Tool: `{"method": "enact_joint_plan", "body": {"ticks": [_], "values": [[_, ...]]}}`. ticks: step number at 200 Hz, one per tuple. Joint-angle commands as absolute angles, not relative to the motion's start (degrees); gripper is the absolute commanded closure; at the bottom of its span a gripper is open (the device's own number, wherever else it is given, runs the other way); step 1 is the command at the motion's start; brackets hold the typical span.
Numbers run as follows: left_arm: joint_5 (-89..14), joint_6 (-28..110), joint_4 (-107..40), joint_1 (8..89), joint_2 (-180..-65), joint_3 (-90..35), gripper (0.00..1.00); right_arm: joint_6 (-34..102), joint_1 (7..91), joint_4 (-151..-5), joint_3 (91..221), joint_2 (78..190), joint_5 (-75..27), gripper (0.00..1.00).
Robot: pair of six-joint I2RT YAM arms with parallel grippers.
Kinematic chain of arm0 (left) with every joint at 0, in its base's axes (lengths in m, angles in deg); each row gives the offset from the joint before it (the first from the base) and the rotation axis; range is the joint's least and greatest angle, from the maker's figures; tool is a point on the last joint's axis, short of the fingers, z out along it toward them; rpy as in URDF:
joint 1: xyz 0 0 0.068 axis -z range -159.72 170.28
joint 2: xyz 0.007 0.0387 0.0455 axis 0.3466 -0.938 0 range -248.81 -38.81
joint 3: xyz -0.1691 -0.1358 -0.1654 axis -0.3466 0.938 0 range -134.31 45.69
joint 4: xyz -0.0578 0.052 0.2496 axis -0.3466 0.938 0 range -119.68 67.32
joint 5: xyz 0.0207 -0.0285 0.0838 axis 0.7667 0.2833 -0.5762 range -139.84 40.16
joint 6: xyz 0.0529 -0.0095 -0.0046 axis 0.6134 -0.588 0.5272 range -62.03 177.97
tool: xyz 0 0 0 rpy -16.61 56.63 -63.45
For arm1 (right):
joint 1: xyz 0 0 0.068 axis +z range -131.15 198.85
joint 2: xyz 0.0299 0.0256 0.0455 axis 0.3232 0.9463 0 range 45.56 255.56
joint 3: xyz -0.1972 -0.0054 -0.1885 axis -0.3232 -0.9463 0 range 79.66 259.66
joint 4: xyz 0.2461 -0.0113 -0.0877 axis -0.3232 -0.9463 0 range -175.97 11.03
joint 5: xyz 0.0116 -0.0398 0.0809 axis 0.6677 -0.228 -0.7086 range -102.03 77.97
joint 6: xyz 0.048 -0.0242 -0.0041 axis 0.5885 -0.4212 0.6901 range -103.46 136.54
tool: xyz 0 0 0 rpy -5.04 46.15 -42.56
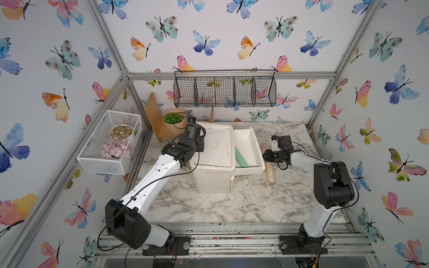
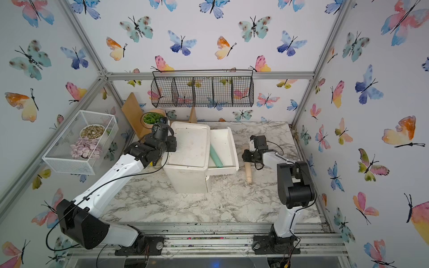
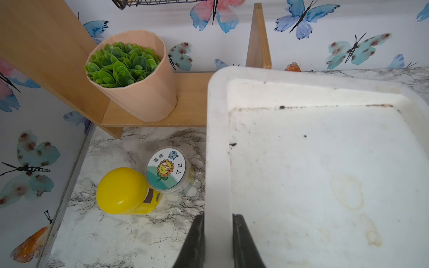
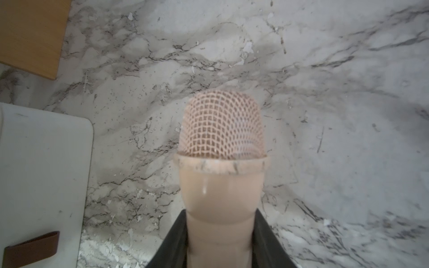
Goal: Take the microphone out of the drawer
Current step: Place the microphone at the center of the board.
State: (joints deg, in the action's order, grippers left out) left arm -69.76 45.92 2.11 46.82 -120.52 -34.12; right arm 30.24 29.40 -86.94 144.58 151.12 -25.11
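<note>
The microphone [image 1: 270,172] [image 2: 248,173] is beige with a pink mesh head [image 4: 221,125]. It is outside the drawer [image 1: 250,139] [image 2: 226,141], over the marble table just to the drawer's right. My right gripper [image 1: 267,156] [image 2: 246,156] [image 4: 220,212] is shut on its handle just below the head. The white drawer stands pulled out to the right of the white cabinet [image 1: 216,148] and holds a teal cylinder [image 1: 240,158] [image 2: 215,156]. My left gripper [image 1: 201,143] [image 2: 173,143] [image 3: 218,217] is shut on the cabinet top's left rim [image 3: 218,150].
A yellow capped object [image 3: 125,191] and a round tub with a sunflower label [image 3: 166,170] lie left of the cabinet. A potted green plant [image 1: 174,120] [image 3: 130,76] stands on a wooden shelf behind. A white wire basket [image 1: 109,143] and a black one [image 1: 224,91] hang on the walls.
</note>
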Motion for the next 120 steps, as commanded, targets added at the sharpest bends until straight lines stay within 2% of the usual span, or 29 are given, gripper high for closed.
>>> {"method": "enact_joint_plan", "body": {"ticks": [1,57,120], "values": [[-73.52,49.19,2.29,45.96,-119.67,-32.27,1.0,30.28,29.23,-85.65,144.83,152.53,-23.36,0.77],[-73.57,49.2,2.61,46.0,-119.38,-32.38,1.0,31.11,29.23,-85.29,143.72,154.8,-21.33,0.73],[-73.37,49.01,2.61,46.03,-118.94,-31.33,1.0,31.9,29.23,-84.46,142.24,155.07,-20.65,0.62]]}}
